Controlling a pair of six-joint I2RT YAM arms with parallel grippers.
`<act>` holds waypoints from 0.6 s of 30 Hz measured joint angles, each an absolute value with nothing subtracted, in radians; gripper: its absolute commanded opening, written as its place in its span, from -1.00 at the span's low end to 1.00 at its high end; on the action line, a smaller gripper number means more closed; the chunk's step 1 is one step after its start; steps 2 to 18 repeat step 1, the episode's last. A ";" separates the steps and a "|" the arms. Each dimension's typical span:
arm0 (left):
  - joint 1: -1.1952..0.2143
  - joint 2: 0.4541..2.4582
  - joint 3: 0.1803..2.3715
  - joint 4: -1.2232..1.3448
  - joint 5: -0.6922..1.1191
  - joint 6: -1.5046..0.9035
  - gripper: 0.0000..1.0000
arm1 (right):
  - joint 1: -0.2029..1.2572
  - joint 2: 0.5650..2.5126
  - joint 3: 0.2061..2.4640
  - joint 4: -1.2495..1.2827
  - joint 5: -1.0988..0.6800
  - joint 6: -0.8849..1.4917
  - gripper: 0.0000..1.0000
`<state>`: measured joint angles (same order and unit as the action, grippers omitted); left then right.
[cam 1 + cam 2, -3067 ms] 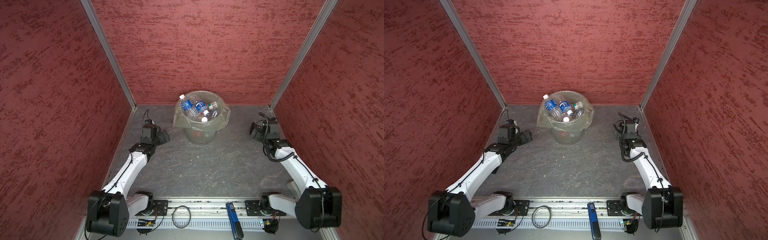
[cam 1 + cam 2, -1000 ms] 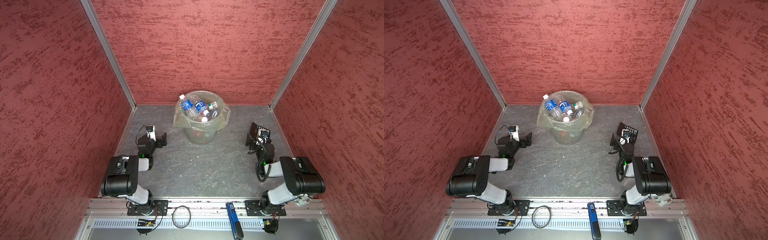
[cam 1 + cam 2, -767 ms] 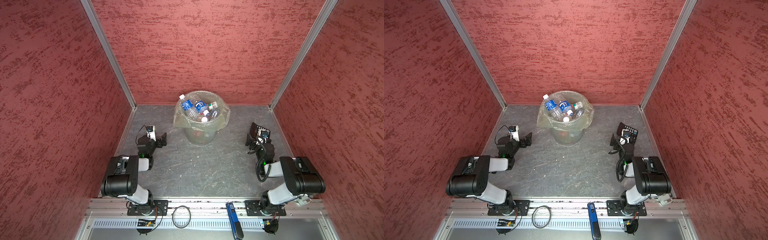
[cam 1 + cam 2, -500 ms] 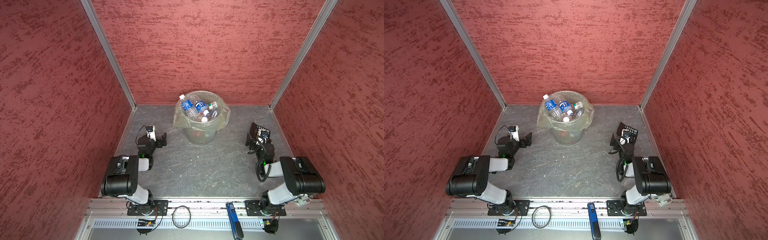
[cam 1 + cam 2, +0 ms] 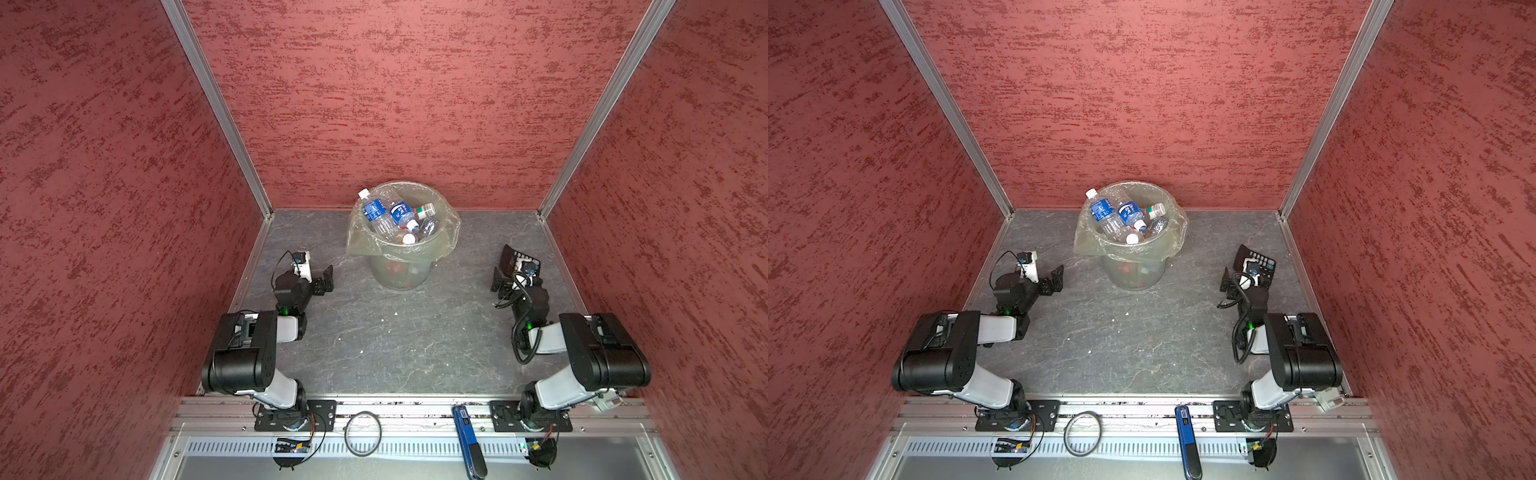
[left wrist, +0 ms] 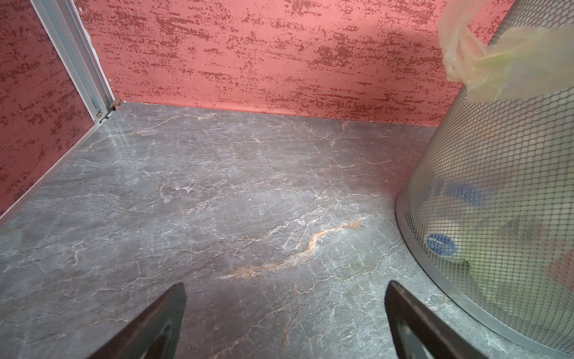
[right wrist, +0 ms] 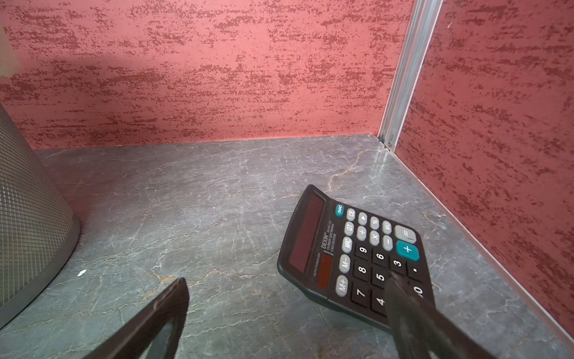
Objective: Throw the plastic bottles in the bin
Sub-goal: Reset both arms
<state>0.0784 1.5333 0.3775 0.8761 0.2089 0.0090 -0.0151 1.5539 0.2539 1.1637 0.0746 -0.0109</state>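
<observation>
- The plastic bottles (image 5: 390, 216) lay piled inside the bin (image 5: 399, 276), which stood at the back of the counter (image 5: 395, 336).
- The left claw (image 6: 285, 285) gaped wide and empty, just beside the bin.
- The right claw (image 7: 288, 279) also gaped empty, with one finger over the black calculator (image 7: 357, 248).

The bin (image 5: 399, 276) — a round grey mesh bucket with a yellowish bag over its rim — is standing upright near the back wall. The plastic bottles (image 5: 376, 210) are lying piled inside it, and one white cap is poking above the rim.
</observation>
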 measured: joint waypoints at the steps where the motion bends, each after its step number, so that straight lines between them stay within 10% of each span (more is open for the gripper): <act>1: 0.078 1.533 0.377 0.876 0.209 0.009 0.99 | -0.015 1.554 0.254 1.164 0.075 -0.010 0.98; 18: 0.078 1.533 0.377 0.876 0.209 0.009 0.99 | -0.015 1.554 0.254 1.164 0.075 -0.010 0.98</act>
